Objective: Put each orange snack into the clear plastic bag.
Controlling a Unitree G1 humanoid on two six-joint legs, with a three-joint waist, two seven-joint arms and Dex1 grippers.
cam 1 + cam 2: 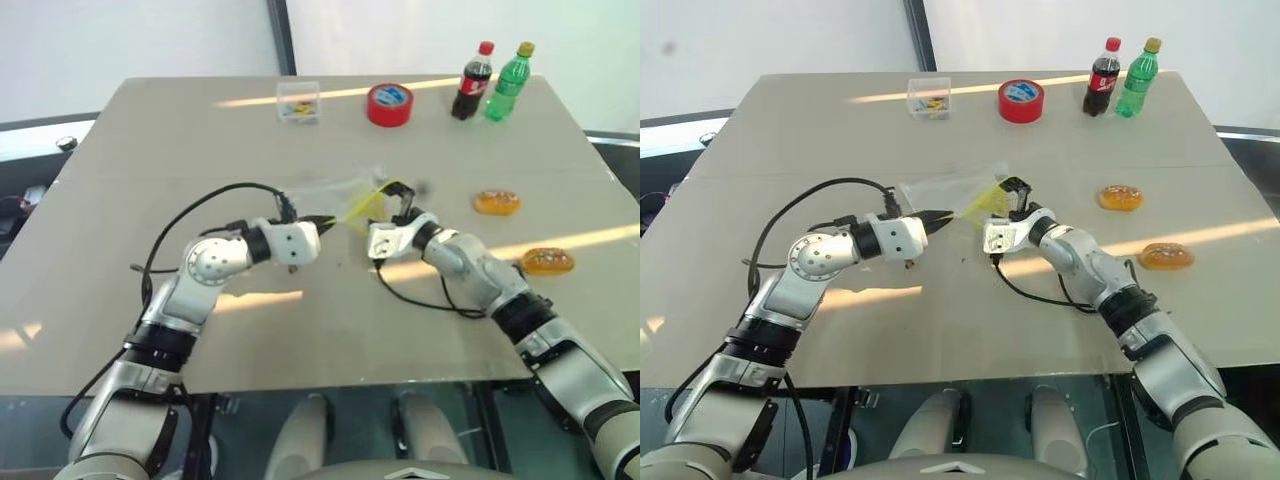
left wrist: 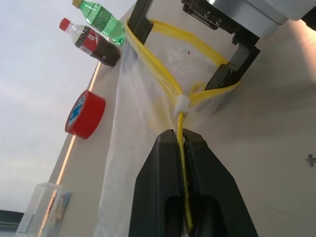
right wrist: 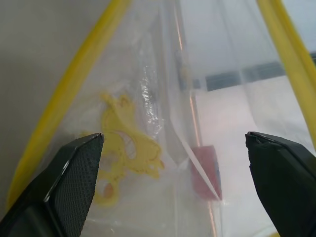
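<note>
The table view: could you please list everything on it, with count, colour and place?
snacks: 2, orange, on the table's right side, one farther, one nearer, both outside the bag
bag: 1, clear with yellow seal strip, mid-table, between the grippers, mouth spread
tape roll: 1, red, far side, centre
cola bottle: 1, dark with red cap, far right, upright
green bottle: 1, green with yellow cap, right of the cola bottle, upright
box: 1, clear, far side, left of the tape roll
table: 1, beige
left gripper: shut on the bag's yellow strip
right gripper: open, fingers inside the bag's mouth, holding it wide
</note>
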